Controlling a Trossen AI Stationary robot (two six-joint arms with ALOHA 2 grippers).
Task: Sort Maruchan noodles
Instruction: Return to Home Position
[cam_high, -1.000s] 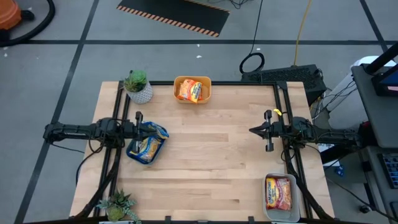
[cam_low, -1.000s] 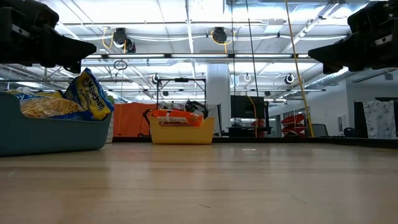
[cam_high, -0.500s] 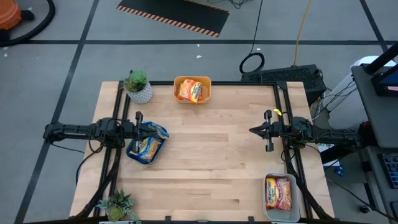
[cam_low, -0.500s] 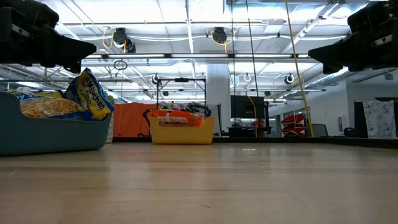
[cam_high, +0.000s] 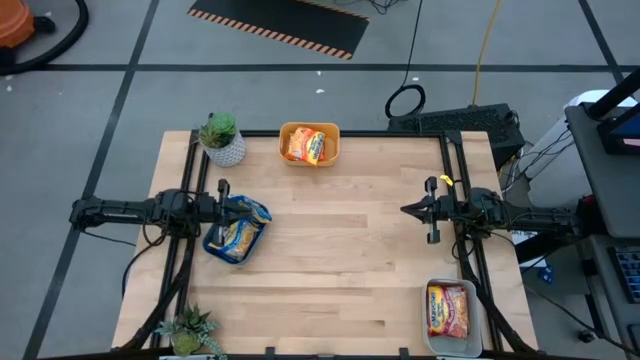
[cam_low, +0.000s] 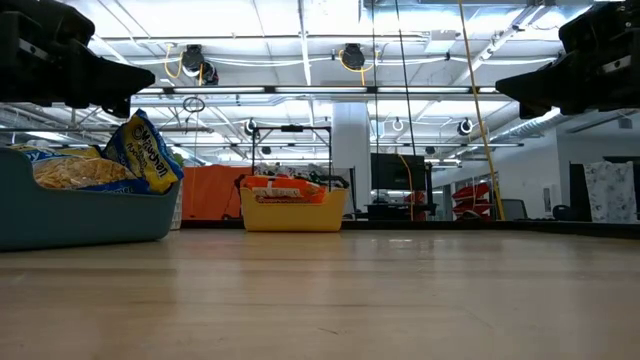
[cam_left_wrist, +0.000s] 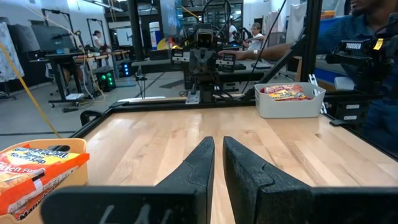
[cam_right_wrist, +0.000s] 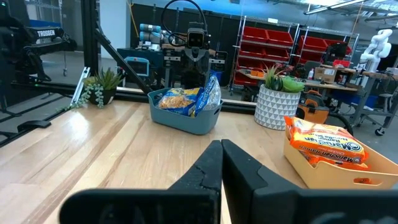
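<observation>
The Maruchan noodles lie in three bins. Blue-and-white packets (cam_high: 238, 233) fill a blue bin (cam_right_wrist: 186, 119) at the table's left, one leaning upright on its wall (cam_low: 146, 152). Orange packets (cam_high: 308, 146) sit in a yellow bin (cam_low: 292, 213) at the far edge. Red packets (cam_high: 448, 310) lie in a pale bin (cam_left_wrist: 289, 107) at the near right corner. My left gripper (cam_left_wrist: 218, 142) hangs level above the blue bin, shut but for a thin slit, holding nothing. My right gripper (cam_right_wrist: 219, 144) hangs level at the right side, shut and empty.
A potted plant in a white pot (cam_high: 221, 138) stands at the far left corner and another plant (cam_high: 190, 330) at the near left corner. Bare wooden tabletop (cam_high: 340, 250) spreads between the arms. A person (cam_left_wrist: 370, 68) stands beyond the table's right edge.
</observation>
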